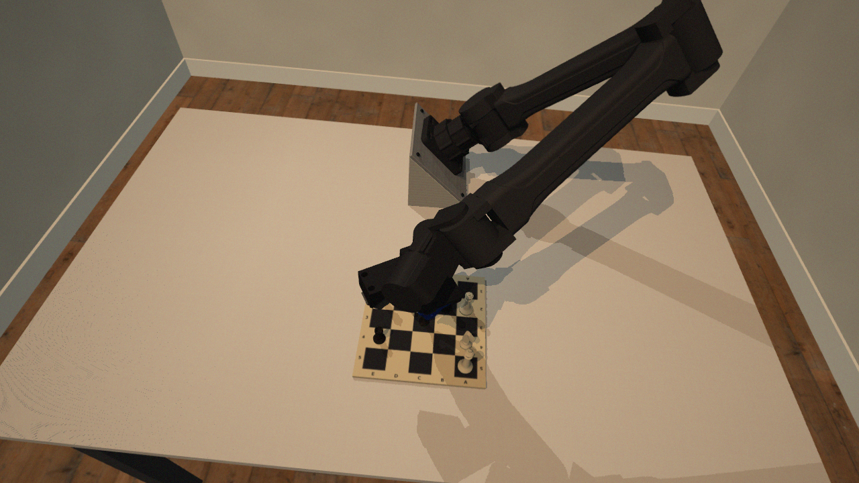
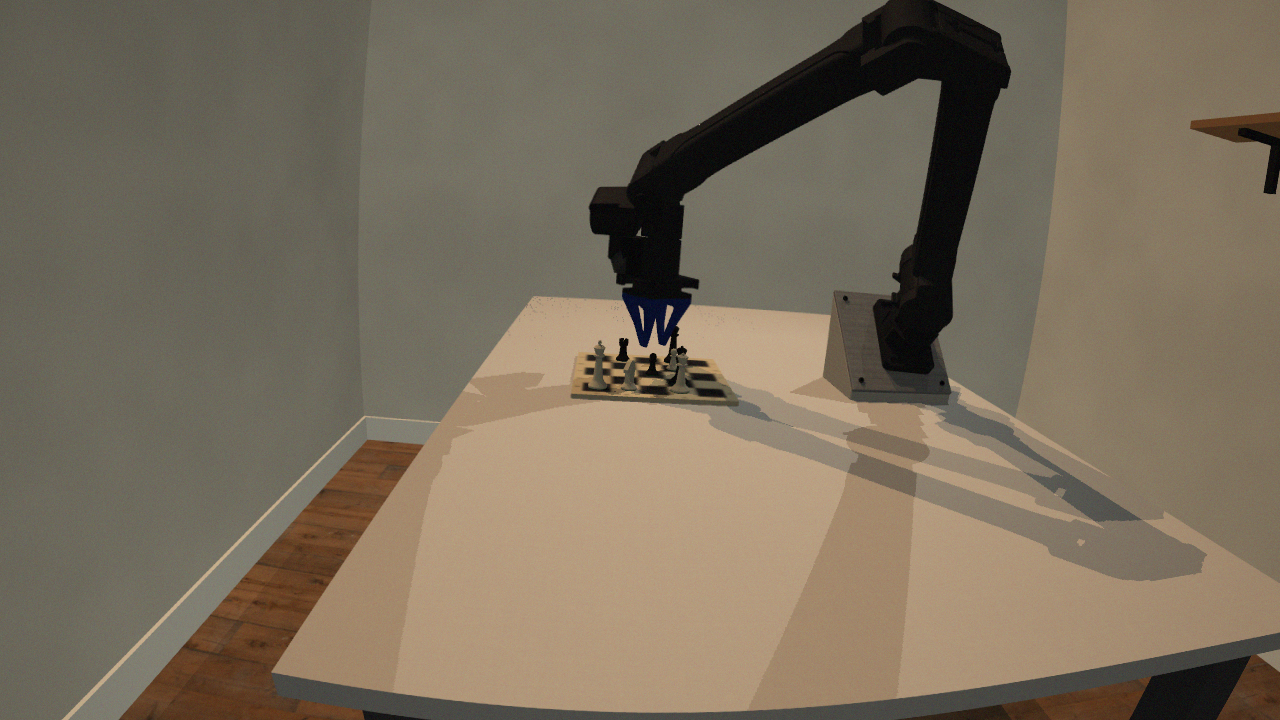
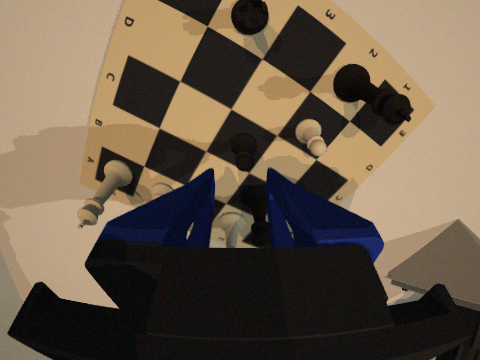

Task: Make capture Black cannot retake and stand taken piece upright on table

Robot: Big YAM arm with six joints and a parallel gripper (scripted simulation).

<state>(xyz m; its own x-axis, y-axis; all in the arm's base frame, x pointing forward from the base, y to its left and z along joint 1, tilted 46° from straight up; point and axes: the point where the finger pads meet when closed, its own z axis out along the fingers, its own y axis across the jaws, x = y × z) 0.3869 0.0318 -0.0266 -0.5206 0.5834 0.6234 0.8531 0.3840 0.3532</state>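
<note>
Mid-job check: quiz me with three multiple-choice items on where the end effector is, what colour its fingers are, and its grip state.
1. The end effector hangs over:
A. the arm's base
B. the board
C. the floor

2. Its fingers are:
A. blue
B. white
C. red

3. The end effector is:
A. clamped on a white piece
B. fully shut
C. open, holding nothing

Answers:
1. B: in the exterior view the end effector points down just above the board.
2. A: the fingers are blue against the black arm.
3. C: the wrist view shows a gap between the fingers, with nothing clamped.
</note>
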